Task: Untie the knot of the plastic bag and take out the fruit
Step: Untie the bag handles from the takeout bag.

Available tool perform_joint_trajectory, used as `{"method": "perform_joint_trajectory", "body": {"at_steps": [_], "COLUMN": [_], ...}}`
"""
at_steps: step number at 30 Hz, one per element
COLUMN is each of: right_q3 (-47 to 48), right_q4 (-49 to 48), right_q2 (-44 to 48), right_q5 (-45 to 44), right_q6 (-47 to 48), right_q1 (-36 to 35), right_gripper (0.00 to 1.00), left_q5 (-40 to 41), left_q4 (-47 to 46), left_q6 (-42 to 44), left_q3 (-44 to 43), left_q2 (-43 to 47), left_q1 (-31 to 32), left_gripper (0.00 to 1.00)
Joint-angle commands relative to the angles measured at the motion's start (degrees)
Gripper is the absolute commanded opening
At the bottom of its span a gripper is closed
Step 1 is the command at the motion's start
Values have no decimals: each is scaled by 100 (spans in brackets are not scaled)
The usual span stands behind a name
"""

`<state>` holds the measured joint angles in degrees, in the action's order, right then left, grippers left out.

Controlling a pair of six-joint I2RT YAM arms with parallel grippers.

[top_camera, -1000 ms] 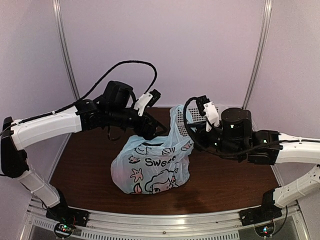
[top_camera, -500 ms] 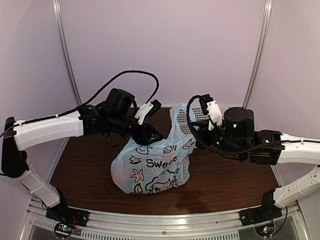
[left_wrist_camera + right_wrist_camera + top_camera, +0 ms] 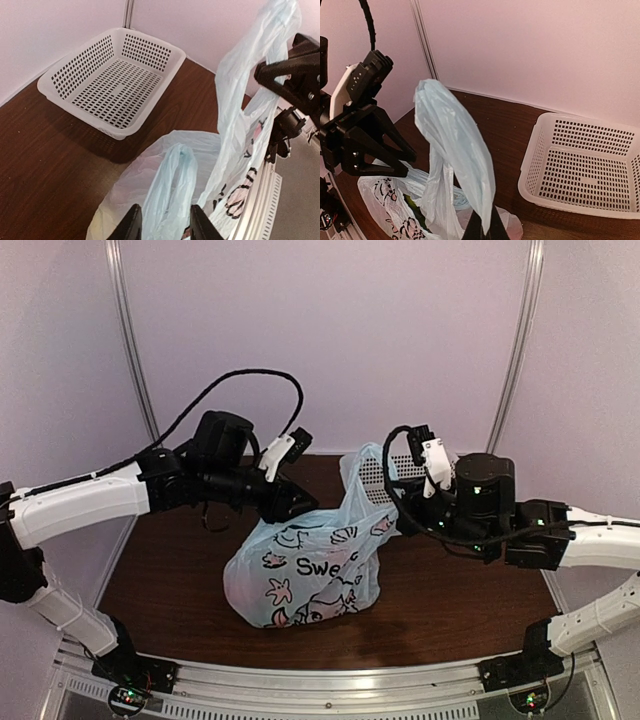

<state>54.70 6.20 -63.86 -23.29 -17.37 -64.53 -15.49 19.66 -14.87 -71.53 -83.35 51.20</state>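
The pale blue plastic bag [image 3: 305,575] with black drawings sits on the brown table between the arms. My left gripper [image 3: 165,227] is partly open around one loop handle [image 3: 172,185], which bunches up between its black fingers at the bag's left top. My right gripper [image 3: 485,226] is shut on the other handle [image 3: 452,137], which stands up as a tall strip. The knot is not in view: the two handles stand apart. The fruit is mostly hidden inside the bag; only a dark green bit [image 3: 414,206] shows in its mouth.
A white perforated basket [image 3: 150,41] stands at the back of the table, right behind the bag [image 3: 532,155]. A pale wall closes the back. The metal rail with the arm bases runs along the near edge [image 3: 320,680].
My left gripper has narrowed around the bag's left handle. The right gripper has shifted a little right, still holding its handle up.
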Motion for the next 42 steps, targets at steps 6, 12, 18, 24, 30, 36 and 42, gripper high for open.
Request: {"method": "perform_joint_trajectory", "body": {"at_steps": [6,12,18,24,30,36,42], "right_q3": [-20,-29,-42,-76,-123,-126,-133], "right_q4": [57,50,57,41,46,42,31], "right_q2": [-57,-48,-79,-49,-47,-48,-66], "right_q5": [-104,-87,-86,-97,-141,-165,-174], "right_q6": [-118,-127,-127,-148,-149,-125,-109], "right_q1": [38,42,39,41,44,41,46], "right_gripper": [0,0,0,0,0,0,0], "left_q5": [-327,-503,-672,-678,-770,-765,-589], "left_q4": [-156,-84,-72,21,64,77,301], "left_q6": [-235,-266,-252,-255,-271,-297,-271], "left_q3": [176,137,95,113,140,136,12], "left_q2": [89,-134,-258,-330,-374,-428,-589], "left_q1": [-239,-286,-291,-287,-289,-286,-287], "left_gripper": [56,63,57,58,66,61,63]}}
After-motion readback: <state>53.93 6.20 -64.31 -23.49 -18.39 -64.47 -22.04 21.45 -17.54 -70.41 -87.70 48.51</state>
